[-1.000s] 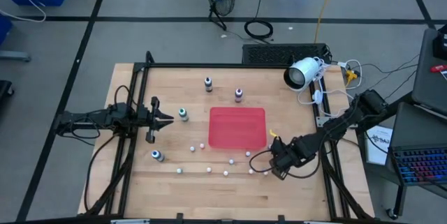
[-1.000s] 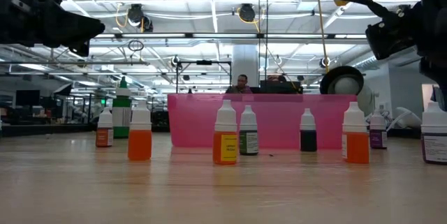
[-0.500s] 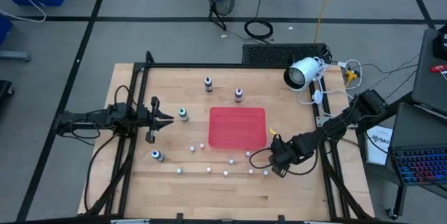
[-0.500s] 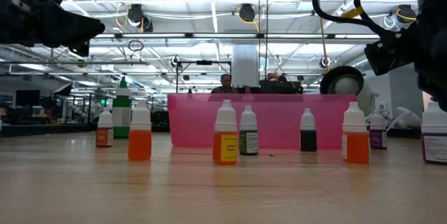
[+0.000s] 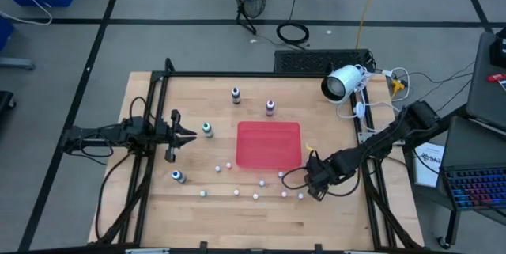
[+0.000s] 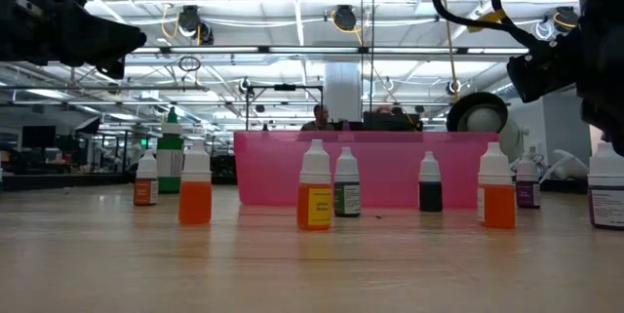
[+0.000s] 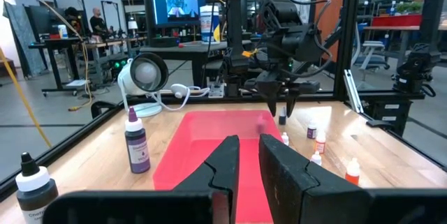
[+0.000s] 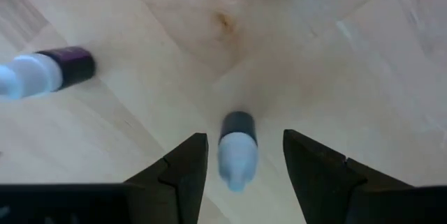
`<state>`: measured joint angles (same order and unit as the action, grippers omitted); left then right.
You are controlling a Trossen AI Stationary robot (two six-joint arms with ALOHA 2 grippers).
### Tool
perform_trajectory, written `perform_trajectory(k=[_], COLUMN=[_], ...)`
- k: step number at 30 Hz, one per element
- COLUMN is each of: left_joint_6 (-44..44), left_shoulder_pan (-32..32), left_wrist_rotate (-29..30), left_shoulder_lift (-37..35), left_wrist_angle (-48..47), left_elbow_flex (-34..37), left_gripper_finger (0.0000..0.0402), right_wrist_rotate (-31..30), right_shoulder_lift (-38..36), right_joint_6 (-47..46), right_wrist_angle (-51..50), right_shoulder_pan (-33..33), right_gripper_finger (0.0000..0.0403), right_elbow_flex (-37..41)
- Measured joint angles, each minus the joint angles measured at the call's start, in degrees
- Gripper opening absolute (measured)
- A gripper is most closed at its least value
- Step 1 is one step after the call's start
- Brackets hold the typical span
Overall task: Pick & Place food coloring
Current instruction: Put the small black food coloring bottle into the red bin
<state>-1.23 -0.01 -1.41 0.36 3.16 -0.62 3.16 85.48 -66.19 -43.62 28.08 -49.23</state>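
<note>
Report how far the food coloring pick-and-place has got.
Done: nothing; the red tray looks empty. In hand: the right end effector is open, straddling a small bottle near the tray's corner, not gripping it. The left end effector waits slightly open beside a green bottle. Left: every bottle.

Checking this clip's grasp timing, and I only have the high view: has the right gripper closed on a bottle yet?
Observer: No. The right wrist view shows the right gripper open, its fingers either side of a dark-bodied bottle, not touching it.
Operator: And the left one?
Observer: The left wrist view shows the left gripper slightly open, holding nothing.
</note>
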Motion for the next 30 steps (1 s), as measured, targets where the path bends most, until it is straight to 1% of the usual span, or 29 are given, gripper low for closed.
perform_trajectory(k=[4,17,21,30], left_joint_6=[0.0,0.0,0.0,0.0], left_shoulder_pan=[0.0,0.0,0.0,0.0], left_wrist_rotate=[0.0,0.0,0.0,0.0], left_shoulder_lift=[0.0,0.0,0.0,0.0], left_wrist_angle=[0.0,0.0,0.0,0.0], left_elbow_flex=[0.0,0.0,0.0,0.0], left_gripper_finger=[0.0061,0.0061,0.0061,0.0061], right_wrist_rotate=[-0.3,-0.1,-0.1,-0.1], right_shoulder_lift=[-1.0,-0.8,-0.8,-0.8], right_joint_6=[-0.6,-0.6,-0.6,-0.5], right_wrist_angle=[0.3,0.3,0.3,0.2], right_shoulder_pan=[0.0,0.0,0.0,0.0], right_gripper_finger=[0.0176,0.0172,0.015,0.0073], right_elbow_flex=[0.0,0.0,0.0,0.0])
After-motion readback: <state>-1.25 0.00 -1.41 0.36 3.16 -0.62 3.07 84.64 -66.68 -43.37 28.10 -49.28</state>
